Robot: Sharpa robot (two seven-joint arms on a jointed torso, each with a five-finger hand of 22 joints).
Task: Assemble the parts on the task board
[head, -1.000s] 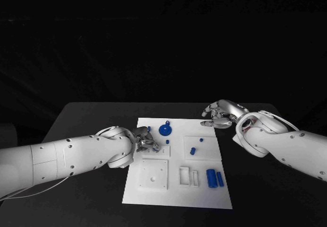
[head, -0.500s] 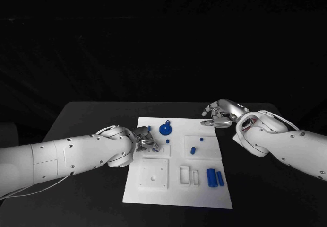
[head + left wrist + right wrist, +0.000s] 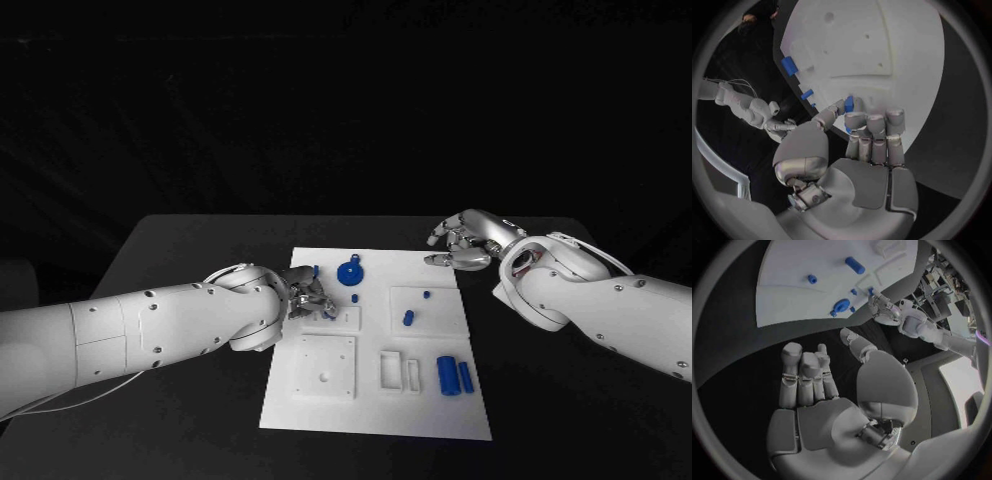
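The white task board (image 3: 375,410) lies in the middle of the black table. My left hand (image 3: 306,297) is over the board's left side and pinches a small blue part (image 3: 849,104) between thumb and a finger, close to the board (image 3: 879,50). My right hand (image 3: 464,243) hovers by the board's far right corner, holding nothing, its fingers (image 3: 804,375) held apart from the thumb. On the board are a round blue disc (image 3: 349,272), a small blue peg (image 3: 427,296), an oblong blue piece (image 3: 408,319) and two blue cylinders (image 3: 456,377).
White raised blocks stand on the board: a square plate (image 3: 326,367) at the near left and a narrow frame (image 3: 392,371) beside it. Black table (image 3: 173,250) surrounds the board on all sides. The left hand (image 3: 886,307) and the blue disc (image 3: 841,305) also show in the right wrist view.
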